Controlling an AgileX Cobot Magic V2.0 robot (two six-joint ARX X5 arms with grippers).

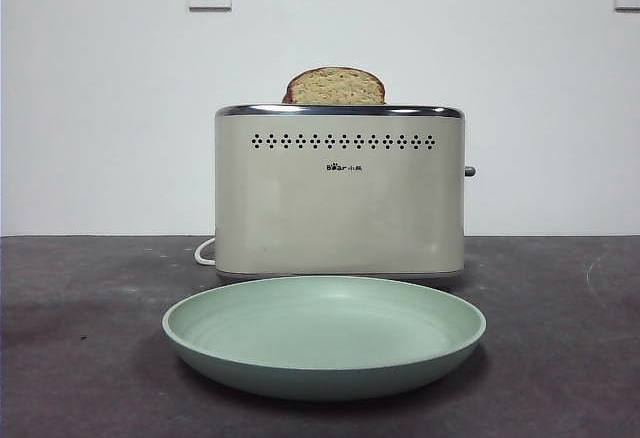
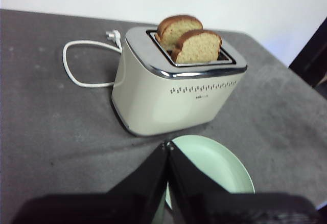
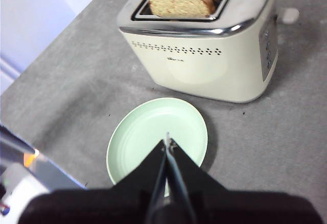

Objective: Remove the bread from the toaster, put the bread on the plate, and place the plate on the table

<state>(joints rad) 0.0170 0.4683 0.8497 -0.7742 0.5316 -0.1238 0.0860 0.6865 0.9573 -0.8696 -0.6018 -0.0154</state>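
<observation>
Bread (image 1: pixel 335 87) upright in near slot of toaster (image 1: pixel 340 198), top protruding; plate (image 1: pixel 325 333) on table (image 1: pixel 80 358) just in front. Slice judged light, soft, crumbly: pinch exposed top edge gently across faces. Left gripper (image 2: pixel 167 146) and right gripper (image 3: pixel 167 141) both clenched, holding nothing, above plate.

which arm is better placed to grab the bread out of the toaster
Left, marginally. Its shut gripper looks down on both slices in the toaster; the right gripper, also shut, hangs over the plate. The bread is untouched.

Even, bright lighting; soft shadow beneath the plate (image 1: pixel 324 336); wrist views slightly blurred; front view sharp.
</observation>
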